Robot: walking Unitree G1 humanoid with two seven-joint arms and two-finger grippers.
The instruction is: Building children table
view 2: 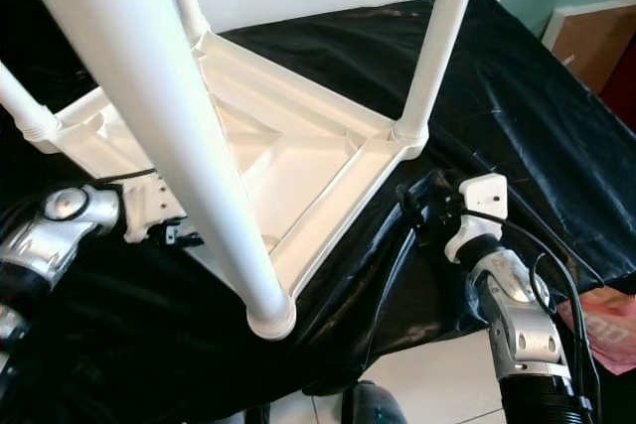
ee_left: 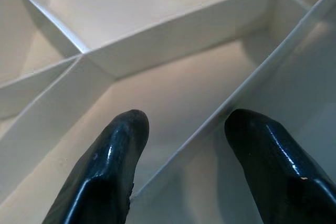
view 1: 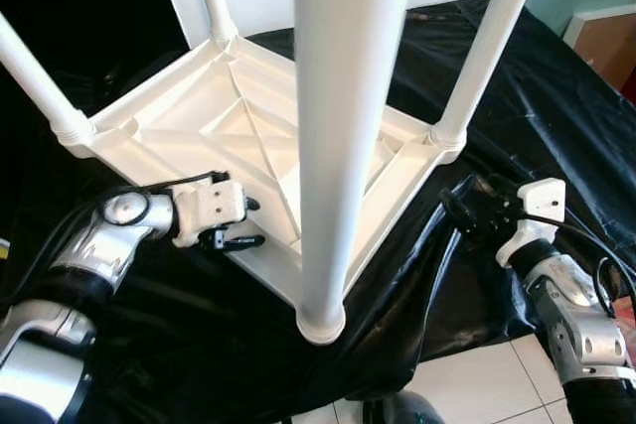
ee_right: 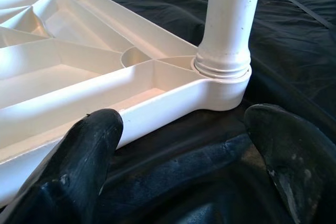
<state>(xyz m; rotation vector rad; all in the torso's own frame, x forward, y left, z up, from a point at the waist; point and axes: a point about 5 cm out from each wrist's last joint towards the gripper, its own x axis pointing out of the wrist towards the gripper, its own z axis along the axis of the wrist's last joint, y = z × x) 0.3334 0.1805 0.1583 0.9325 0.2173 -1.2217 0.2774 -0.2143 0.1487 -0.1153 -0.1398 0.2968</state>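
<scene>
Table: the white plastic table top [view 1: 248, 136] lies upside down, so its legs point up.
Left gripper [ee_left: 184, 145]: wide open over a rib, holding nothing.
Right gripper [ee_right: 184, 145]: wide open near the right corner, holding nothing.

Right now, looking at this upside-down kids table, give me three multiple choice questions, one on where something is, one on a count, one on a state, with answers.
1. Where is the left gripper?
A. At the near left edge of the tabletop
B. On the floor tiles
C. Around the top of a leg

2. How many legs stand fitted in the tabletop's corners?
A. Two
B. Three
C. Four

3. How is the right gripper?
A. Shut on a leg
B. Open, near the right corner
C. Shut on the black sheet

Answers:
1 A, its fingers straddle a rib of the underside.
2 C, a leg rises from each corner, the nearest leg closest to the camera.
3 B, its fingers stand wide apart before the corner leg, above the black sheet.
</scene>
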